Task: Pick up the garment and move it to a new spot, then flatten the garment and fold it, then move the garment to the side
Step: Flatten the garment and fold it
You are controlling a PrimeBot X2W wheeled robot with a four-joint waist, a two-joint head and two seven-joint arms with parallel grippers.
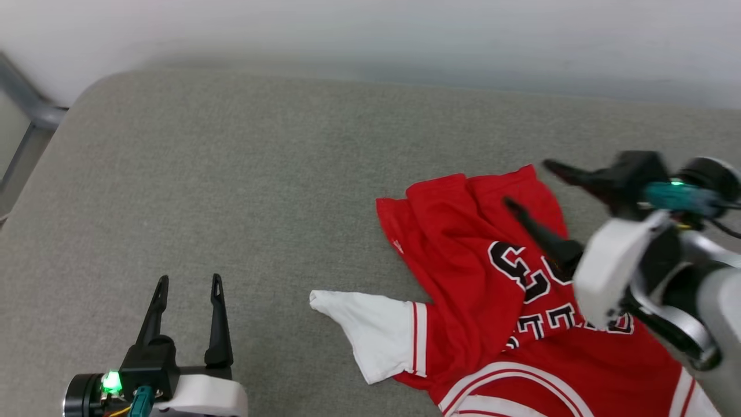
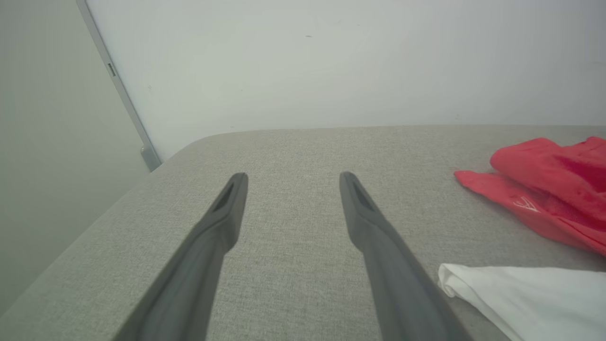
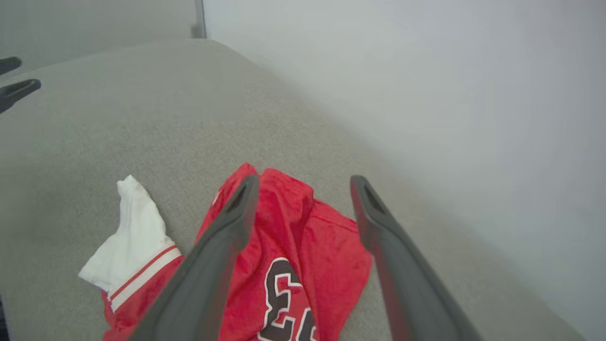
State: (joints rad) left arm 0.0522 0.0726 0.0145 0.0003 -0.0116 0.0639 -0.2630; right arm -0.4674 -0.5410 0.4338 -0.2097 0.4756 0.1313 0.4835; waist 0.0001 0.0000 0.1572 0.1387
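Two grippers are seen with jaws spread and nothing held: the left gripper (image 1: 190, 278) is poised above bare grey upholstery (image 1: 231, 174), well apart from the cloth, and the right gripper (image 3: 305, 180) hangs over the rumpled red panel. The red jersey T-shirt (image 1: 492, 301) is found crumpled at the right of the cushioned surface, one white sleeve (image 1: 370, 330) thrown out toward the left gripper, the dark block lettering (image 1: 521, 272) creased. It is judged to be light, limp and rather slick, likely to sag and slide rather than keep shape. A hold is best taken on doubled cloth at a seam — the shoulders or the striped sleeve trim (image 1: 418, 339) — so that no single layer is dragged free.
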